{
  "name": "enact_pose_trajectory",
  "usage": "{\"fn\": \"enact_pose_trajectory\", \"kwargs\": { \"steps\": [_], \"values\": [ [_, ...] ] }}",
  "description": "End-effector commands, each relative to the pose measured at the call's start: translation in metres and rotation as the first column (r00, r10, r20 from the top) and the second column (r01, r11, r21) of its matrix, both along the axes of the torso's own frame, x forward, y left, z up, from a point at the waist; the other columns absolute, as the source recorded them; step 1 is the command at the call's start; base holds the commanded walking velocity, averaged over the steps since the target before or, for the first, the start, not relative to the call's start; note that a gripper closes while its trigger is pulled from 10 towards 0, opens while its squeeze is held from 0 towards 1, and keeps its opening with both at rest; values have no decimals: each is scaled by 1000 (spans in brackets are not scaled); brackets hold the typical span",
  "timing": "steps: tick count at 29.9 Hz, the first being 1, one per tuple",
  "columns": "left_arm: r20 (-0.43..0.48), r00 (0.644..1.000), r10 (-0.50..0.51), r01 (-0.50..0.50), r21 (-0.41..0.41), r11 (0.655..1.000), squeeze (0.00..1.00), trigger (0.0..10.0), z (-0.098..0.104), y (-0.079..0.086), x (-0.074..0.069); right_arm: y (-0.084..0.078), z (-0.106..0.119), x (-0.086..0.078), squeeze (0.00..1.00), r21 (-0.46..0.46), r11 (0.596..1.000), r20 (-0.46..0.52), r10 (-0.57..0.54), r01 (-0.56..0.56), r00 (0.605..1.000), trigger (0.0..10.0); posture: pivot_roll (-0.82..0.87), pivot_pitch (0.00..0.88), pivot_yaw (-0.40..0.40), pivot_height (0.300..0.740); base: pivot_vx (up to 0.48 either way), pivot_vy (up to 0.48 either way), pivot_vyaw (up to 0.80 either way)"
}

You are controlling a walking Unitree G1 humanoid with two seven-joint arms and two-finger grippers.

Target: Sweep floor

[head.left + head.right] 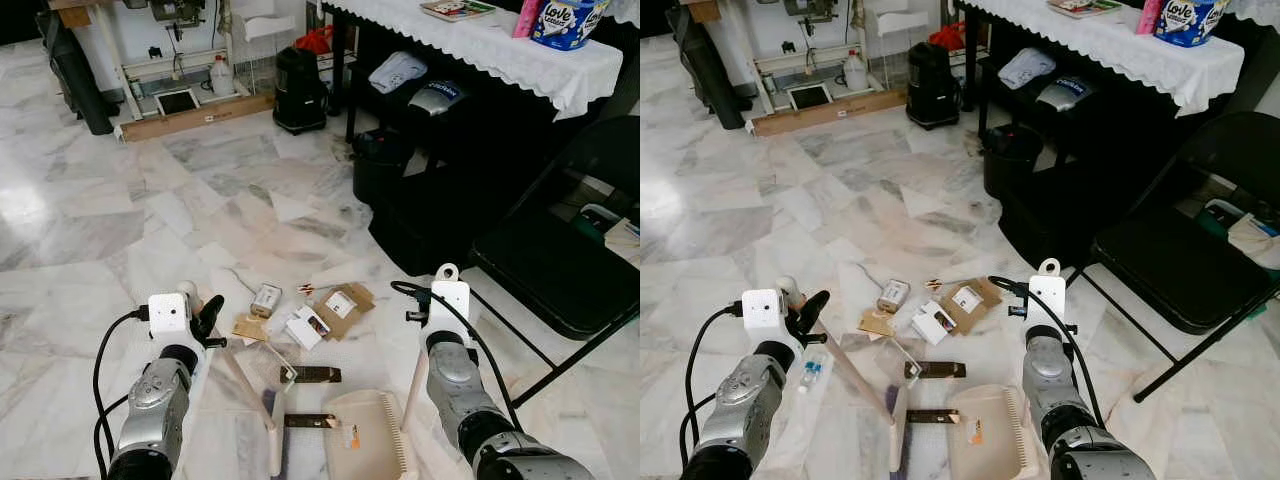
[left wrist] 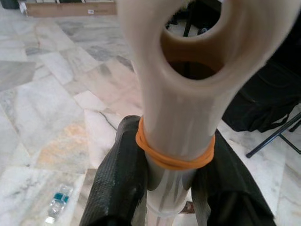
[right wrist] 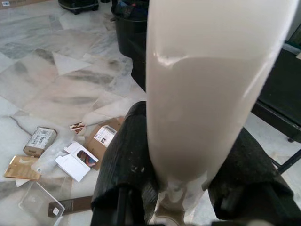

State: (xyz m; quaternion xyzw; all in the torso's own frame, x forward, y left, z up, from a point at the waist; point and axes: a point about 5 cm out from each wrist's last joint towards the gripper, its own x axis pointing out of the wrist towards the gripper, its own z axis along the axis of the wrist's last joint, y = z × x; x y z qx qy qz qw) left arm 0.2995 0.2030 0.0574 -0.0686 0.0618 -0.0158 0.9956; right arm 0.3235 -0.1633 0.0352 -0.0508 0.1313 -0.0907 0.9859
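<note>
My left gripper (image 2: pixel 174 179) is shut on the cream broom handle (image 2: pixel 176 127), just below an orange rubber band (image 2: pixel 171 160) and the hanging hole. The handle slants down to the broom head (image 1: pixel 275 430) on the marble floor. My right gripper (image 3: pixel 188 183) is shut on the cream dustpan handle (image 3: pixel 202 99). The dustpan (image 1: pixel 365 435) rests on the floor between my arms. Litter lies just beyond it: small cardboard boxes (image 1: pixel 340 305), a white packet (image 1: pixel 307 325), a small carton (image 1: pixel 265 298) and two dark strips (image 1: pixel 310 374).
A small plastic bottle (image 1: pixel 810 375) lies by my left arm. A black folding chair (image 1: pixel 560 250) stands to the right. Behind it is a table with a white cloth (image 1: pixel 480 40), with a black bin (image 1: pixel 380 165) and a bag (image 1: pixel 430 220) below. Open marble floor lies on the left.
</note>
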Motion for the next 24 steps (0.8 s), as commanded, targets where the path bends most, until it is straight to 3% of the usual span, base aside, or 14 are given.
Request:
{"fn": "enact_pose_trajectory", "kwargs": {
  "steps": [1, 9, 15, 20, 24],
  "values": [
    [-24, 1000, -9, 8, -54, 999, 0, 10000, -3, 0, -1, -1, 0, 0, 0, -5, 1000, -1, 2, -2, 1000, 10000, 101, 49, -2, 740, 0, 0, 0],
    [6, 995, -95, 94, -146, 985, 0, 10000, 9, -3, 2, 0, 0, 0, 0, -6, 1000, -5, 6, -6, 1000, 10000, 105, 54, -6, 740, 0, 0, 0],
    [22, 987, -158, 159, -168, 973, 0, 10000, 17, -4, 4, 0, 0, 1, 0, -5, 1000, -6, 8, -8, 1000, 10000, 107, 55, -7, 740, 0, 0, 0],
    [49, 987, -150, 156, -165, 974, 0, 10000, 24, -2, 6, 1, 1, 1, 0, -6, 1000, -4, 9, -9, 1000, 10000, 107, 57, -9, 740, 0, 0, 0],
    [134, 989, -58, 75, -131, 989, 0, 10000, 39, 6, 10, 0, 3, 2, 0, -6, 1000, 3, 8, -8, 1000, 10000, 106, 57, -10, 740, 0, 0, 0]
  ]
}}
